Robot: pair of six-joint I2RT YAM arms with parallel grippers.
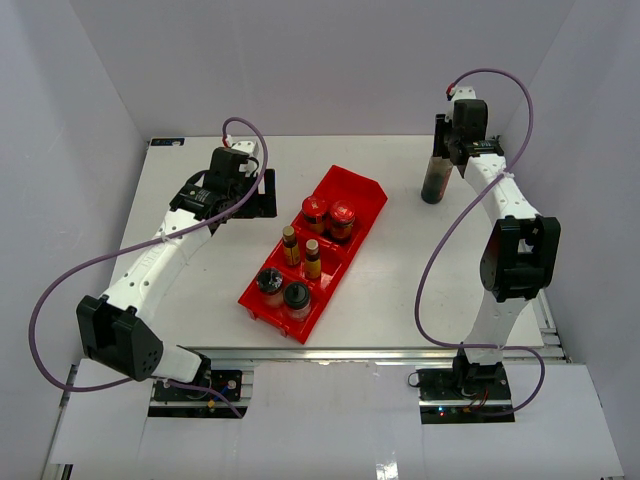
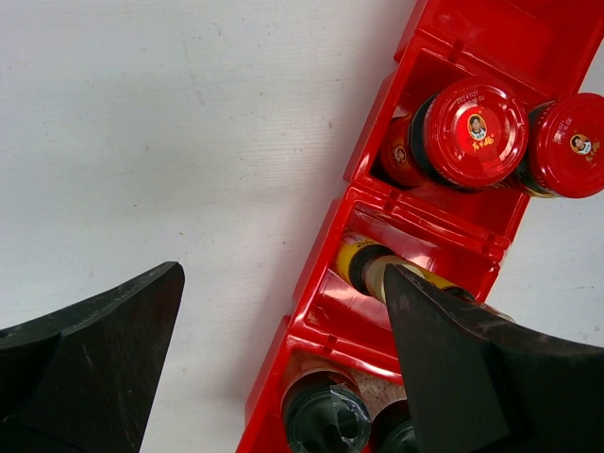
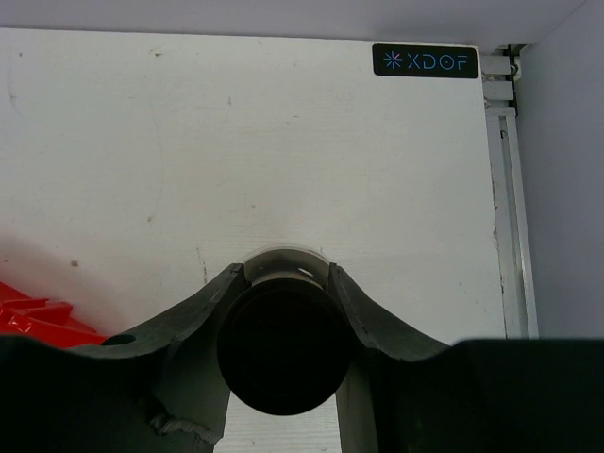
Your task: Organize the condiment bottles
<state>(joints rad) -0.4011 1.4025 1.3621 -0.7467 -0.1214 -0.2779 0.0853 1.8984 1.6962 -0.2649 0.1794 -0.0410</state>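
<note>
R hand [image 3: 283,276] grips tall bottle [image 1: 433,182] by glass body, well off bin [image 1: 366,192]; L hand [image 2: 283,276] open. Glass-body hold risks swing, slip or toppled jars [image 1: 343,213].

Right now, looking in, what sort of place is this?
Likely a robot lab test cell: a white table boxed in by plain white walls, a left arm and right arm bolted at its near edge, and a red bin of condiment jars.
</note>
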